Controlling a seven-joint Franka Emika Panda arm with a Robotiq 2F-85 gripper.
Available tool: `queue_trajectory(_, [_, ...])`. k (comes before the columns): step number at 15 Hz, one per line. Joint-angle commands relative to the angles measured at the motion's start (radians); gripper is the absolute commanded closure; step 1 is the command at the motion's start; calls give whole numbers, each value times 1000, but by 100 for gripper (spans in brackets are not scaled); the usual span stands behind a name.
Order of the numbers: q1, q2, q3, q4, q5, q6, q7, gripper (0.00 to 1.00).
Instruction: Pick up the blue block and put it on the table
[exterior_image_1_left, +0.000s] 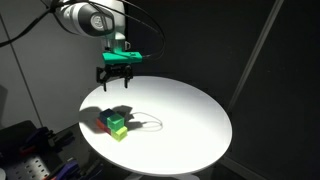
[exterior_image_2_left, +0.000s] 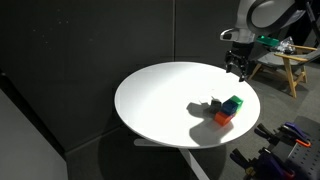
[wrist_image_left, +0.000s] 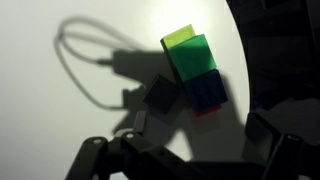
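Jaws spread, empty, above table (exterior_image_1_left: 190, 115); blue block (wrist_image_left: 205, 90) against green cube (wrist_image_left: 190, 58)

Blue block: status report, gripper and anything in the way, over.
Gripper open, empty, hovering above table. Blue block not yet grasped, apparently atop red block. Green block tight against blue, crowding one side.

1. Tables: one, a round white table (exterior_image_1_left: 190, 110).
2. Blocks: five in all, sitting together on the table.
3. By colour, that is one yellow-green block, one green block (wrist_image_left: 190, 55), one blue block (wrist_image_left: 205, 90), one red-orange block (exterior_image_2_left: 221, 118) and one black block.
4. Robot arms: one robot arm (exterior_image_1_left: 85, 18), with one gripper (exterior_image_1_left: 113, 85).
5. Wooden chairs: one wooden chair (exterior_image_2_left: 291, 70), at the far right in an exterior view.
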Motion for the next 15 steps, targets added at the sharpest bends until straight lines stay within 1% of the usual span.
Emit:
queue_trajectory(1, [-8, 12, 27, -9, -23, 27, -17, 0])
queue_trajectory(7, [-7, 15, 56, -35, -36, 35, -27, 0])
queue_trajectory(15, [-10, 18, 59, -69, -79, 56, -67, 0])
